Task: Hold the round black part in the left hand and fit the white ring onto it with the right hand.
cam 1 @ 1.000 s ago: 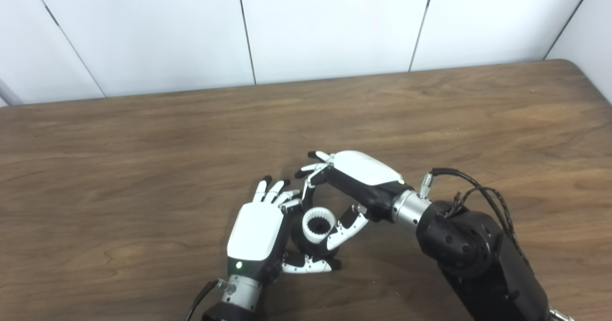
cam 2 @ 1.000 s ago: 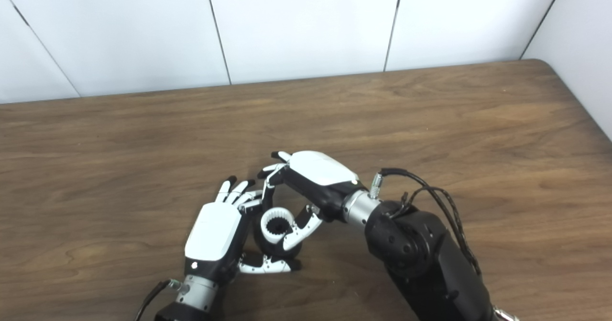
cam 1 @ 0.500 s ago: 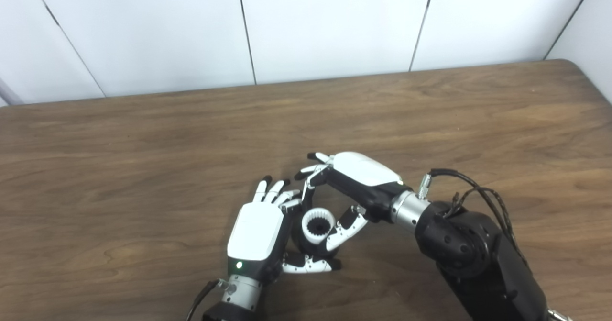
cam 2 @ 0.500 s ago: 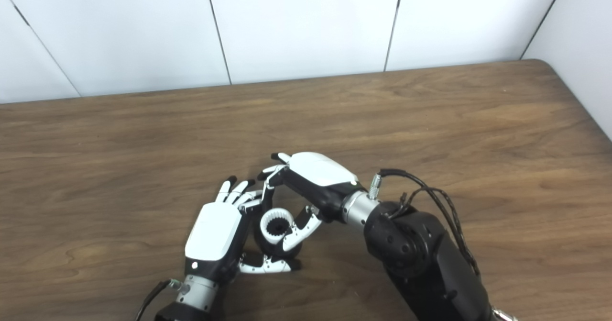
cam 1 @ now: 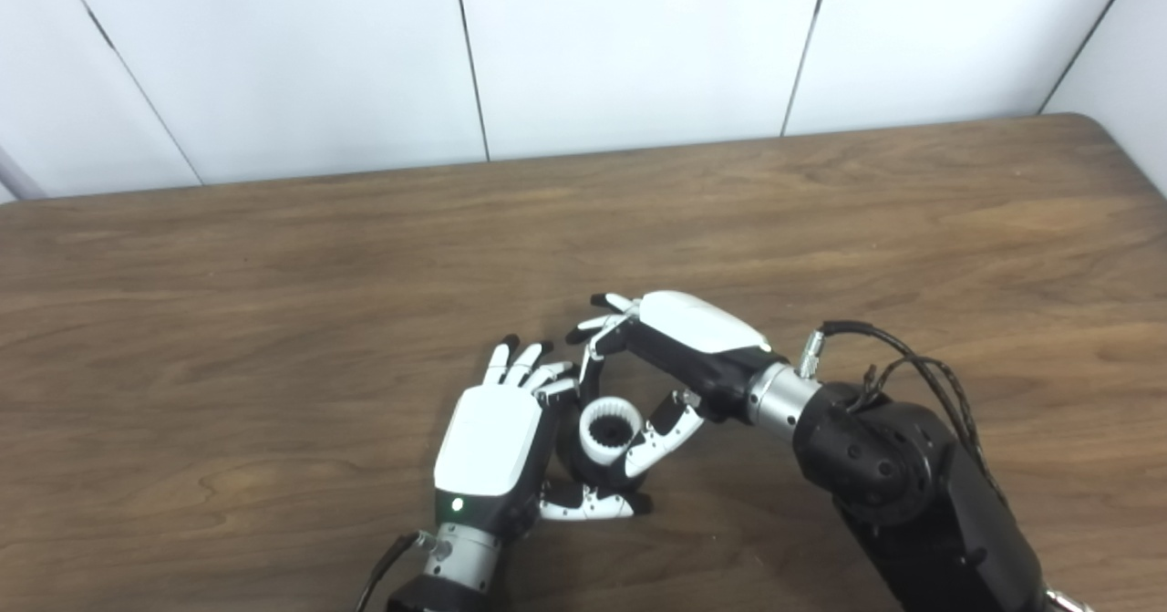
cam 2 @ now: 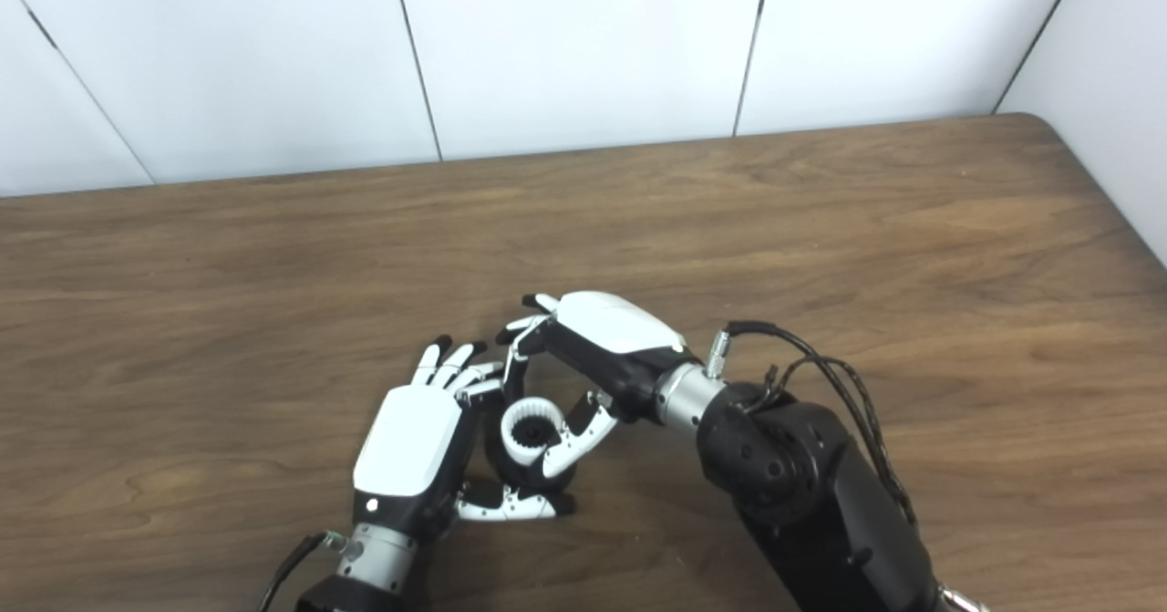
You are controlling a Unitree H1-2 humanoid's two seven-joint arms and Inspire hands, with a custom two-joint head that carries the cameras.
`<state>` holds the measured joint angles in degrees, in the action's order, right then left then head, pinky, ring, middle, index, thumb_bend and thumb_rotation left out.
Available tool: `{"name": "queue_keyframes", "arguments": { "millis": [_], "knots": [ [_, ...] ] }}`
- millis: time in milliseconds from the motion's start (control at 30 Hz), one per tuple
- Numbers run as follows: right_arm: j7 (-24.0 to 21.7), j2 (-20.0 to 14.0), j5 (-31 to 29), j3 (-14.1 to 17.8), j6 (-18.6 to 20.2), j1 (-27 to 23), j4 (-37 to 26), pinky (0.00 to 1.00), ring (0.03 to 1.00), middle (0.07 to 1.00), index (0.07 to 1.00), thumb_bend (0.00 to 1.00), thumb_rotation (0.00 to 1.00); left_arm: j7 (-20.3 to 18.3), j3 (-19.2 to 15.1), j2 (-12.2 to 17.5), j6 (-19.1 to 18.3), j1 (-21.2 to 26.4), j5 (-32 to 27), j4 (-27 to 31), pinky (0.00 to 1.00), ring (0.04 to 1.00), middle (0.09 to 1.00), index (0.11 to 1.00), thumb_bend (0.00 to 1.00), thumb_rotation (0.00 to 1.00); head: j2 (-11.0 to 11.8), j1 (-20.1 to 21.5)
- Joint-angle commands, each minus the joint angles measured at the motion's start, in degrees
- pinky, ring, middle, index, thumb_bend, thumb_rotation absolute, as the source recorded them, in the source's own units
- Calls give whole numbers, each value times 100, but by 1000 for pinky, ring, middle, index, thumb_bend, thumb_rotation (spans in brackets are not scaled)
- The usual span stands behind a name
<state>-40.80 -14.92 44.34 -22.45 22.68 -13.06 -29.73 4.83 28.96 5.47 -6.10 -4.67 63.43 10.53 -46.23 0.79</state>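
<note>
White ring (cam 1: 608,430) – toothed inner face, dark centre; round black part (cam 1: 594,473) beneath. Left hand (cam 1: 488,439), right hand (cam 1: 693,334) – white shells, black fingertips. Table (cam 1: 273,274) brown woodgrain.

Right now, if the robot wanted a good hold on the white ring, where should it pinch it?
Probably the white ring by its smooth outer wall, pinched from above on opposite sides. Its inside is toothed, and its lower edge sits on the black part, so only the upper wall is free. The right hand already brackets it that way.

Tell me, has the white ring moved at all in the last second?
Barely. Against the table's grain, the white ring sits about where it was, a hair rightward, between the left hand and right hand.
</note>
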Motion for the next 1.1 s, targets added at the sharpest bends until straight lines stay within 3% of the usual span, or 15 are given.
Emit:
{"name": "queue_keyframes", "arguments": {
  "millis": [0,300,333,367,400,433,500,867,1067],
  "knots": [
    [220,24,-7,91,-98,-98,-78,1000,1000,856,484,521,130,-157,86,-16,-1,-22,59,25,1000,918,785,486,524,56,-3,8],
    [187,-7,30,34,-118,-117,-59,1000,1000,863,490,525,144,-129,92,-20,13,-13,74,8,1000,915,782,486,524,55,-13,24],
    [178,-15,53,25,-118,-127,-54,1000,1000,864,512,607,157,-120,93,-18,21,-11,69,1,1000,916,782,486,524,54,-13,24],
    [172,-22,81,15,-117,-134,-50,1000,1000,864,555,769,181,-113,93,-19,26,-9,66,-4,1000,916,783,486,524,54,-16,21],
    [175,-26,100,6,-124,-136,-45,1000,1000,865,581,864,200,-101,95,-17,34,-7,66,-10,1000,916,783,486,524,54,-16,21],
    [178,-29,110,1,-129,-136,-42,1000,1000,866,599,936,215,-93,96,-17,38,-5,68,-14,1000,916,782,486,524,54,-16,21],
    [190,-27,120,-1,-139,-121,-36,1000,1000,867,610,978,222,-79,100,-14,44,-2,76,-22,1000,914,781,486,524,55,-16,21],
    [164,-26,178,26,-91,-116,-75,1000,1000,876,619,1000,235,-113,95,-11,30,14,71,-24,1000,915,784,486,524,55,-48,50],
    [155,-43,179,108,-51,-140,-115,1000,1000,876,623,1000,299,-159,86,-23,5,18,55,-8,1000,920,788,486,524,55,-48,50]
  ]
}}
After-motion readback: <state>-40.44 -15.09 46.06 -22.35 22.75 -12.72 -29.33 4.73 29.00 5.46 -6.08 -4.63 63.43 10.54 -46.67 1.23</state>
